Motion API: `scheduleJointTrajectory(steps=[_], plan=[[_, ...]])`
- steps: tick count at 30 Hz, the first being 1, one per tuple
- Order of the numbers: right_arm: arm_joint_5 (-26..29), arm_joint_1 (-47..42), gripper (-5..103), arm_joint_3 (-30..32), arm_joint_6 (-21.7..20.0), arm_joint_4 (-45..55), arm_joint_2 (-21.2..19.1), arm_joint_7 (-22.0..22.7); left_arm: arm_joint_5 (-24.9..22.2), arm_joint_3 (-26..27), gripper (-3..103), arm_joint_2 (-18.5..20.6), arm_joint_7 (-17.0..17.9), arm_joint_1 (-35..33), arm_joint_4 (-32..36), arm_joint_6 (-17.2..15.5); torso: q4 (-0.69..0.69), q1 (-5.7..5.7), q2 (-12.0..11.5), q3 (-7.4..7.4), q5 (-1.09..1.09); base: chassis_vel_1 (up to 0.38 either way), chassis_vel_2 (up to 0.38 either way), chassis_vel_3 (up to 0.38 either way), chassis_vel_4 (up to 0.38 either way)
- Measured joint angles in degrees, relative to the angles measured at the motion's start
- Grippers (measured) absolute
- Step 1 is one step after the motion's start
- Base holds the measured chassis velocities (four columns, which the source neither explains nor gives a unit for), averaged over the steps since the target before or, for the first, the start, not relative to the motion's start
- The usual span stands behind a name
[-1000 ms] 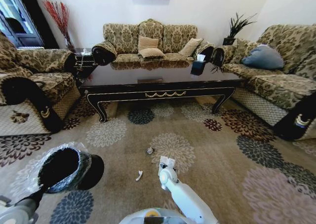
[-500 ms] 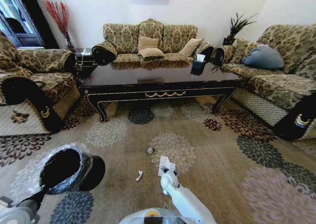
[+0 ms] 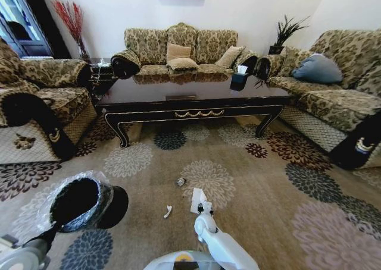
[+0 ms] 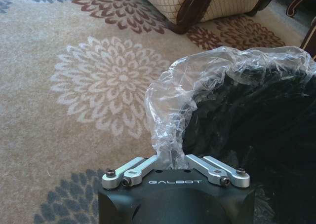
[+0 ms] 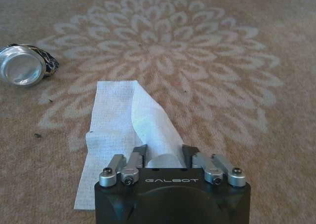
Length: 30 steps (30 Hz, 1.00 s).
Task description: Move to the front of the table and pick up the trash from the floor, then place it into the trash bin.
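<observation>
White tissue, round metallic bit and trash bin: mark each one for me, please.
white tissue [image 5: 116, 118], right wrist view, on its flat left half.
round metallic bit [image 5: 20, 65], right wrist view, on its shiny round face.
trash bin [image 3: 76, 201], head view, on its dark inside.

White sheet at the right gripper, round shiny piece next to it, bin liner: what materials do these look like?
White sheet: likely tissue paper, matte, fine embossed texture, soft fold. Round piece: looks like thin metal or foil, silvery and reflective, with a dark crumpled edge; can't be sure. Bin liner: thin clear plastic film, glossy and crinkled, pinched by the left gripper. The right gripper sits over the sheet.
</observation>
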<state>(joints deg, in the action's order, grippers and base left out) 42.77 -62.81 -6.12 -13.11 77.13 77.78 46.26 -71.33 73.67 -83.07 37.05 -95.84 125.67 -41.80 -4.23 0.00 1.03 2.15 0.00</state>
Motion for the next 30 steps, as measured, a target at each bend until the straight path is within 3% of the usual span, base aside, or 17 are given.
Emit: scheduleJointTrajectory(steps=[4, 6, 9, 11, 15, 20, 24, 30], plan=[[-3.02, -0.84, 22, 0.06, 1.08, 0.06, -0.41, -1.74, -0.07, -0.23, 2, -0.03, 0.24, 0.01, 0.64, 0.01, 0.0, 0.0, 0.0, 0.0, 0.0, 0.0, 0.0, 0.0, 0.0], [-3.24, -0.89, 22, 0.07, 1.2, 0.06, -0.44, -1.9, -0.06, -0.3, 2, -0.07, 0.26, 0.0, 0.69, 0.01, 0.0, 0.0, 0.0, 0.0, 0.01, 0.0, 0.0, 0.0, 0.0], [-6.55, -1.56, 6, 0.43, 3.52, -0.01, -0.9, -4.74, 0.22, -1.26, 2, -0.68, 0.46, -0.11, 1.22, 0.01, 0.0, 0.0, 0.0, 0.0, 0.0, 0.0, 0.0, 0.0, 0.0], [-7.4, -1.7, 2, 0.6, 4.51, 0.05, -1.04, -6.0, 0.32, -1.56, 2, -0.81, 0.52, -0.11, 1.36, 0.01, 0.0, 0.0, 0.0, 0.0, 0.0, 0.0, 0.0, 0.0, 0.0], [-12.61, -2.23, 0, 2.47, 13.82, 1.79, -1.69, -15.98, 1.52, -4.19, 2, -1.67, 0.75, 0.02, 2.59, 0.01, -0.01, 0.0, 0.0, 0.0, 0.01, 0.0, 0.0, 0.0, 0.0], [-12.32, -1.97, 0, 3.23, 18.06, 4.77, -2.11, -19.94, 3.3, -6.98, 2, -2.61, 0.78, 0.82, 3.69, -0.12, 0.0, 0.0, 0.0, 0.0, 0.0, 0.0, 0.0, 0.0, 0.0], [-11.71, -1.33, 0, 3.62, 23.58, 9.39, -3.4, -27.2, 4.11, -10.42, 2, -3.15, 1.9, 3.41, 4.32, -0.24, -0.01, 0.0, 0.0, 0.0, 0.01, 0.0, 0.0, 0.0, 0.0], [-9.13, -0.01, 0, 3.23, 26.18, 15.7, -6.36, -32.32, 4.88, -14.11, 2, -3.04, 2.85, 5.6, 4.05, -0.25, -0.01, 0.0, 0.0, 0.0, 0.01, 0.0, 0.0, 0.0, 0.0]])
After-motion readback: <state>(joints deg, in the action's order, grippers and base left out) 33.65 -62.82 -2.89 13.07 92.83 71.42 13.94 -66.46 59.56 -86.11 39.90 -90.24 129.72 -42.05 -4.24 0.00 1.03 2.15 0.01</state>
